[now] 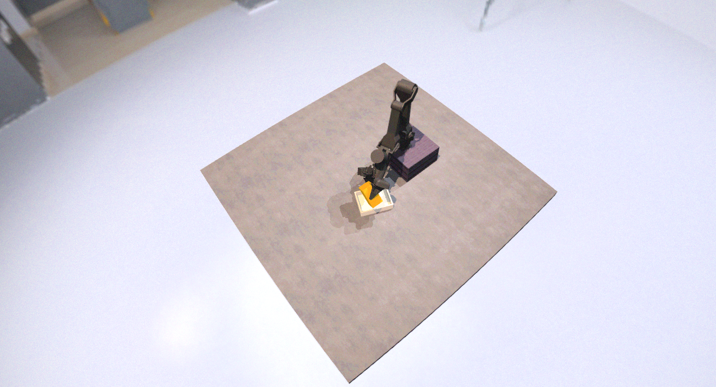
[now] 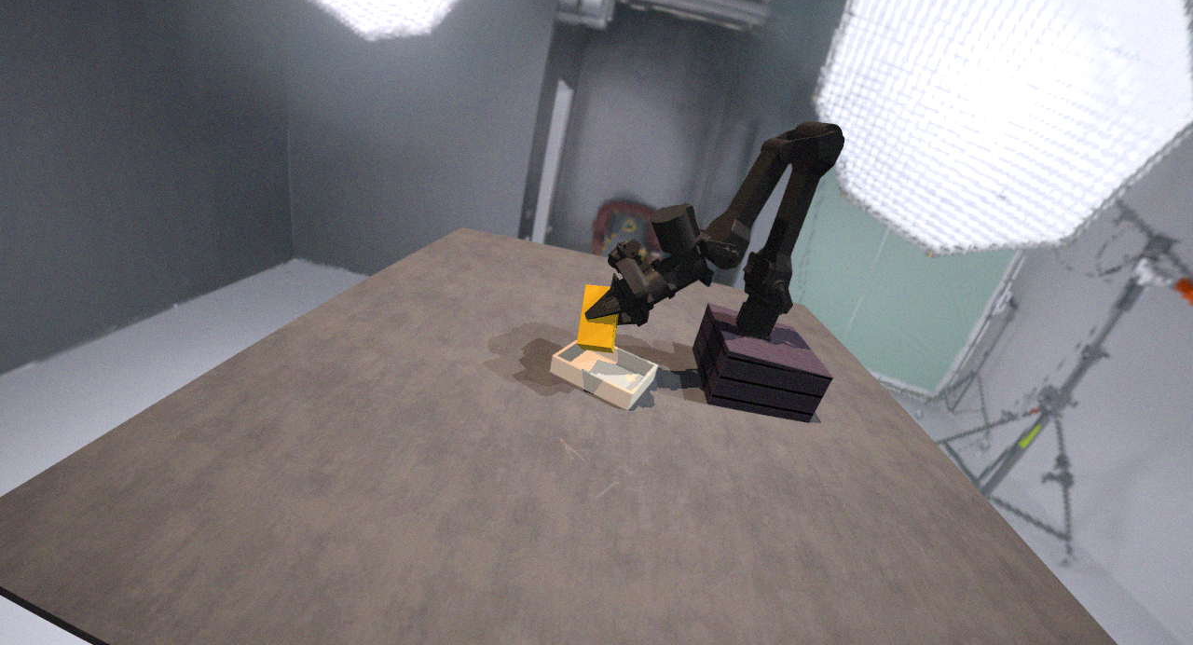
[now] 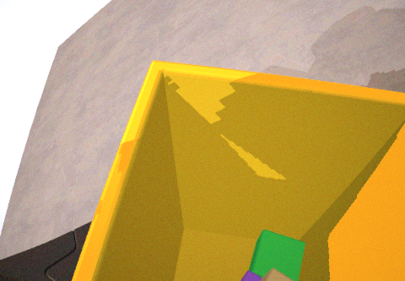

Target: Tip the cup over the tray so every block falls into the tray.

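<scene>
Worktop (image 1: 425, 264) (image 2: 500, 491): brown, mottled. Purple-brown plinth (image 1: 423, 152) (image 2: 767, 382) under the dark arm (image 1: 399, 119) (image 2: 755, 186); from the tray, top view, it lies toward one o'clock, outside the pour line.

Tray (image 1: 376, 212) (image 2: 596, 384): pale, shallow, low walls. Little spare room; blocks could bounce over the rim.

Cup (image 1: 367, 192) (image 2: 596, 331) (image 3: 139, 146): yellow, square-sided, tilted above the tray. Looks stiff and light, probably smooth, so apt to slip if turned fast. Best hold: opposite side walls, mouth left free.

Gripper (image 1: 372, 192) (image 2: 602, 309): clamped on the cup. Its finger crosses the cup's face at mid-height, exterior view.

Blocks, inside the cup, wrist view: green (image 3: 279, 253) at five o'clock, tan (image 3: 276, 276) and purple (image 3: 251, 277) below it. Loose, likely to tumble together; steeper tipping needed.
</scene>
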You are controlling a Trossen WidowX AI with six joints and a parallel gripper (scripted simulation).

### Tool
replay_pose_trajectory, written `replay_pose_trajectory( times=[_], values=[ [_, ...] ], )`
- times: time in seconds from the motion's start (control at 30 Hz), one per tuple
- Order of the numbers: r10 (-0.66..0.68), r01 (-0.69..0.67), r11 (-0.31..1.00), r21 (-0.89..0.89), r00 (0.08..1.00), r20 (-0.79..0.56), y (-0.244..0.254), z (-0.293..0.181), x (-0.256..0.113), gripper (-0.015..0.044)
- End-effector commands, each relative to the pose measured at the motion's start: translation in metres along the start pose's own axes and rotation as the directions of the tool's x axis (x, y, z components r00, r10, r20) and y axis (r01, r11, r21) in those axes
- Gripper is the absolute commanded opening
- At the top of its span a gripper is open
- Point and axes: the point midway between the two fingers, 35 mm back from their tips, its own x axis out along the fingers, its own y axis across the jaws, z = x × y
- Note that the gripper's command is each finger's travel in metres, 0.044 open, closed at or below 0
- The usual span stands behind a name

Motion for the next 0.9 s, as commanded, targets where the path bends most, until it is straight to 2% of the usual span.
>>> replay_pose_trajectory(
  times=[0.0, 0.43, 0.87],
  values=[
    [0.006, -0.007, 0.997, 0.075, 1.000, 0.010, 0.0029, 0.0031, 0.0015, 0.0000],
    [0.006, -0.010, 0.936, 0.352, 1.000, 0.010, 0.0030, 0.0028, 0.0039, 0.0000],
    [0.006, -0.011, 0.800, 0.600, 1.000, 0.010, 0.0029, 0.0024, 0.0063, 0.0000]
  ],
)
